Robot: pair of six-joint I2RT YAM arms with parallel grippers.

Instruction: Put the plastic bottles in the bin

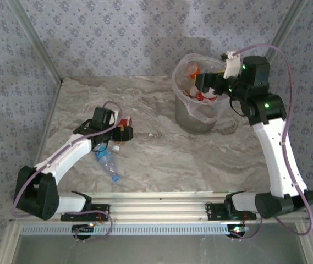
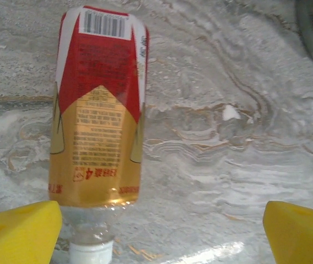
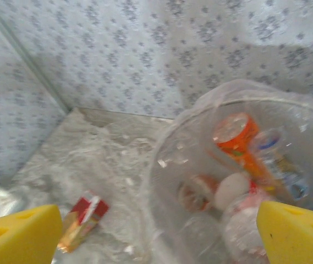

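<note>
The left gripper (image 2: 156, 237) has its yellow fingers (image 2: 18, 234) spread wide on either side of a bottle with a red and gold label (image 2: 98, 110). That bottle lies flat on the tabletop (image 2: 228, 165), left of the middle, white cap toward the gripper. The right gripper (image 3: 156, 236) is spread wide too, holding nothing, above the bin (image 1: 192, 118) near the far edge, right of the middle. The tabletop looks like smooth stone, grey with tan swirls. The walls (image 1: 117, 33) are pale with little flower marks. The bin is round and grey, with a thin see-through bag (image 1: 215, 113) over its rim. Inside lie bottles, among them an orange bottle (image 3: 236, 135). A clear bottle with a blue cap (image 1: 106, 162) lies nearer the near edge, on the left.
</note>
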